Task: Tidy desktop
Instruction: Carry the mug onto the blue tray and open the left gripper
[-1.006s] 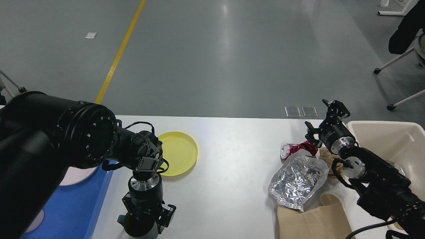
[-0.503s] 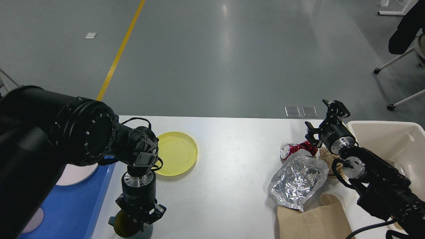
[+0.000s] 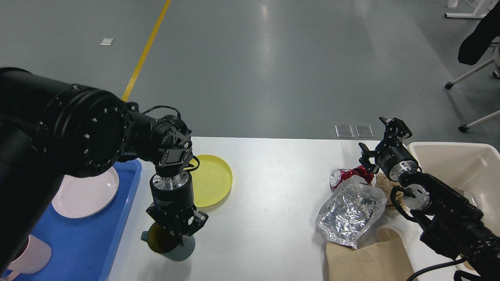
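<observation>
The white desktop [image 3: 273,175] fills the lower view. My left gripper [image 3: 175,231] points down near the front left and is shut on the rim of a grey-blue cup [image 3: 180,251] with a dark inside, which is tilted. My right gripper [image 3: 381,137] is open and empty at the far right, just above and behind a crushed red can [image 3: 345,175]. A yellow plate [image 3: 213,178] lies behind the left gripper. A crumpled foil bag [image 3: 349,209], a brown paper bag [image 3: 371,259] and crumpled brown paper [image 3: 384,183] lie under the right arm.
A blue tray [image 3: 90,242] at the left edge holds a pale pink plate [image 3: 84,194] and a pink cup [image 3: 33,255]. A beige bin [image 3: 449,150] stands at the right edge. A white paper cup [image 3: 392,230] lies on its side. An office chair [image 3: 476,47] stands beyond.
My left gripper has moved up and to the right with the cup, away from the tray's edge toward the yellow plate. The right arm has not moved.
</observation>
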Controlling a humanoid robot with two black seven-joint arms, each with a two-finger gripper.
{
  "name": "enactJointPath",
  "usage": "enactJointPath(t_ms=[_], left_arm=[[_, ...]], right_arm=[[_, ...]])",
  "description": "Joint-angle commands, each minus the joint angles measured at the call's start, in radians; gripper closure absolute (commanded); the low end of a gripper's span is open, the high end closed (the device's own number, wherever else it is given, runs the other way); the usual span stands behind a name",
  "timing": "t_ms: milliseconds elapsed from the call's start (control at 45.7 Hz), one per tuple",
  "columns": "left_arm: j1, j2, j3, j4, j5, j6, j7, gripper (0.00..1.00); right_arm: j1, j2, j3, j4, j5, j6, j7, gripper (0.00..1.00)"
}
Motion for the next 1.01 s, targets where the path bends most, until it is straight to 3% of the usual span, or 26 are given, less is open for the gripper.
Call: enactJointPath(t_ms=[0, 284, 547, 766, 984], left_arm=[[-0.071, 0.027, 0.005, -0.002, 0.001, 0.0, -0.025, 1.0], [-0.061, 0.216, 0.092, 0.024, 0.004, 0.0, -0.018, 1.0], [0.094, 0.383, 0.166, 0.198, 0.021, 0.0, -0.002, 1.0], [0.246, 0.402, 0.152, 0.307, 0.022, 0.0, 0.021, 1.0], [0.32, 0.405, 0.149, 0.321, 0.022, 0.0, 0.021, 1.0]], right_arm=[[0.0, 0.0, 0.001, 0.0, 0.0, 0.0, 0.0, 0.0], [0.0, 0.0, 0.001, 0.001, 0.0, 0.0, 0.0, 0.0], [0.0, 0.0, -0.001, 0.0, 0.0, 0.0, 0.0, 0.0], [0.0, 0.0, 0.001, 0.0, 0.0, 0.0, 0.0, 0.0], [0.0, 0.0, -0.001, 0.0, 0.0, 0.0, 0.0, 0.0]])
